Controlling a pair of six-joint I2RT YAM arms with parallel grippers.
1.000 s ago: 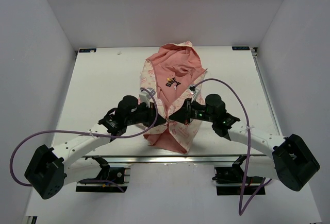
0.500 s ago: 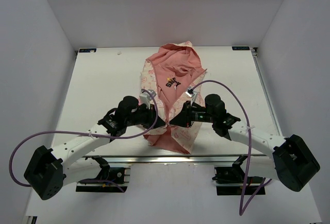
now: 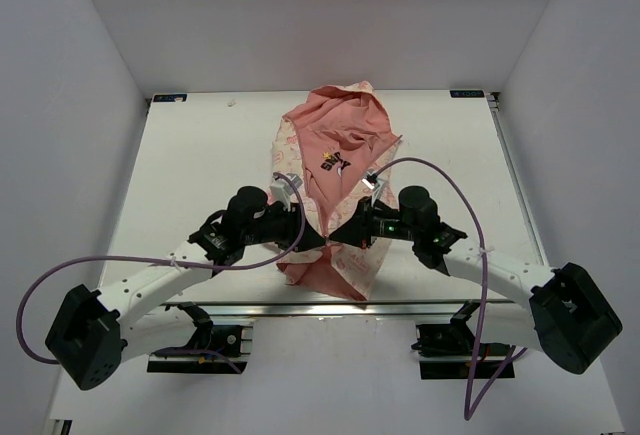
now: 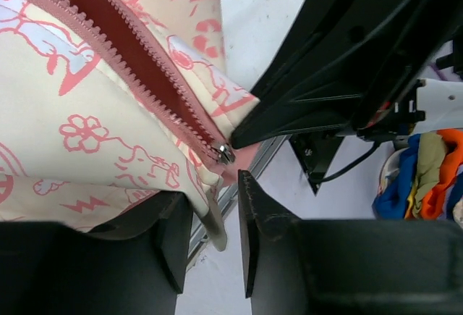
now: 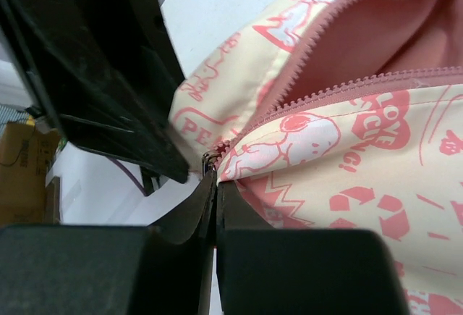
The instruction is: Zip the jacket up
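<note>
Two grippers at jacket (image 3: 335,170) hem, 6 o'clock: R gripper (image 5: 215,177) nipped tight at zip slider (image 4: 226,153), prob. to pull; L gripper (image 4: 212,195) part-open astride hem end (image 4: 215,229), to anchor.

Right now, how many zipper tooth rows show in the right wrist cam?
2. The upper row climbs toward the top right corner; the lower row runs to the right edge. They meet at the jacket hem, by the right gripper. Far ends out of frame.
</note>
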